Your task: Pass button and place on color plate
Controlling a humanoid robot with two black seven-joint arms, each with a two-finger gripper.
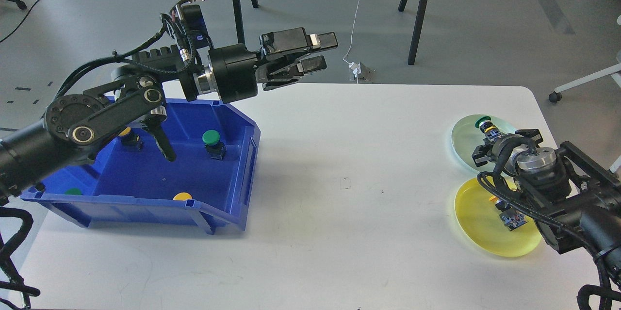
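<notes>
My right gripper (496,138) is shut on a green-capped button (485,124) and holds it low over the pale green plate (463,142) at the table's right side. The button's cap points away from me. A yellow plate (478,230) lies just in front of the green plate, with a yellow button (508,214) on it, partly hidden by my right arm. My left gripper (321,53) is open and empty, held high over the table's far edge, right of the blue bin (145,198).
The blue bin at the left holds a green button (212,139), a yellow button (125,133) at its back, another green one (73,191) and another yellow one (183,196) near its front wall. Stand legs and cables are on the floor beyond the table.
</notes>
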